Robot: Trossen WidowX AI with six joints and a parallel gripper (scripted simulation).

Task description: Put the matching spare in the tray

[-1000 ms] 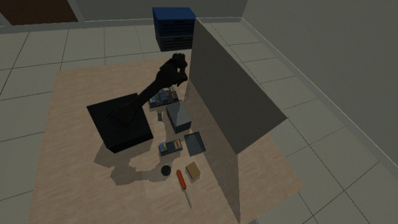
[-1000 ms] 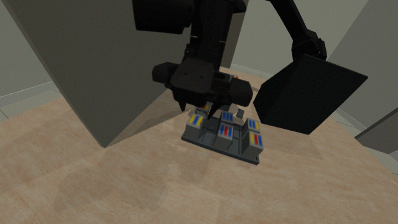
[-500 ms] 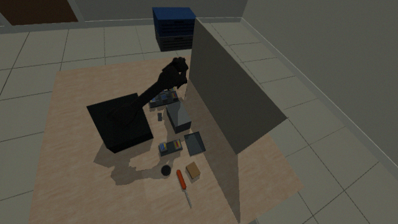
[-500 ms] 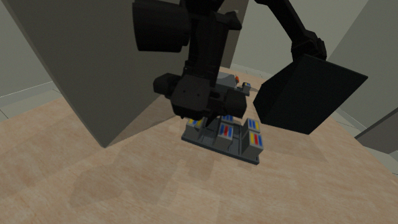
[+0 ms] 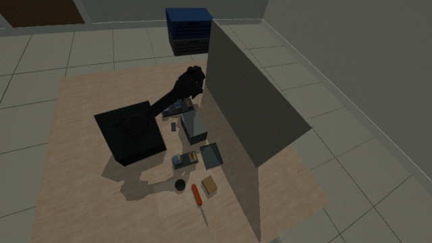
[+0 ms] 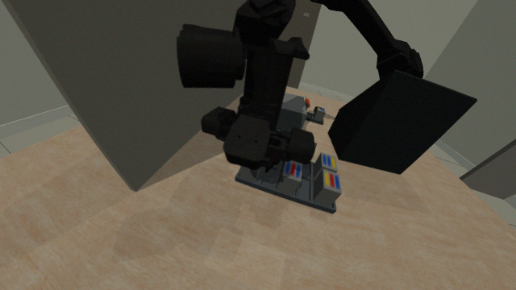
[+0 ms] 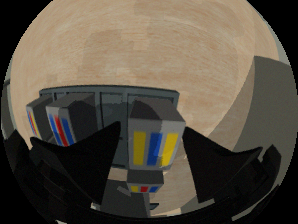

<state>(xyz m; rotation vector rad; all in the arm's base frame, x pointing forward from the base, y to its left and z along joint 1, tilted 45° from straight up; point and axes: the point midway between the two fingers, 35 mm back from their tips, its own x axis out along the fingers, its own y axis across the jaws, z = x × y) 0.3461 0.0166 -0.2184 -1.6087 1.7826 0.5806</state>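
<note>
1. The tool (image 5: 198, 92) (image 6: 261, 167) (image 7: 152, 128) is partly open and grips nothing, its fingers pointing down at the larger rack (image 5: 179, 113) (image 6: 282, 195) (image 7: 110, 91).
2. In the wrist view, a block with yellow, blue and yellow stripes (image 7: 155, 137) appears between the two fingertips; contact cannot be told.
3. Just beyond it toward the lower edge of that view sits a block with yellow, red and blue stripes (image 7: 145, 182).
4. A block striped blue, red and blue (image 6: 292, 175) (image 7: 70, 120) stands elsewhere in the same rack. The exterior view also shows a blue-and-yellow striped block (image 6: 328, 161) and, at the rack's end, another yellow, red and blue one (image 6: 330, 187).
5. The printed code on the mounted unit's back is not readable here, so which spare matches cannot be told.
6. The tray (image 5: 211, 156) lies on the counter (image 5: 84, 209) (image 6: 201, 242) (image 7: 145, 40), with no spare in it. It sits between the smaller rack (image 5: 185, 163), which carries two striped blocks, and the tall grey panel (image 5: 250, 94) (image 6: 121, 80) (image 7: 270, 95).
7. A grey box (image 5: 194, 126) (image 6: 293, 110) stands between the larger rack and the tray.
8. Near the smaller rack are a black round object (image 5: 180, 184), a brown block (image 5: 209, 184) and a red-handled screwdriver (image 5: 196, 195).
</note>
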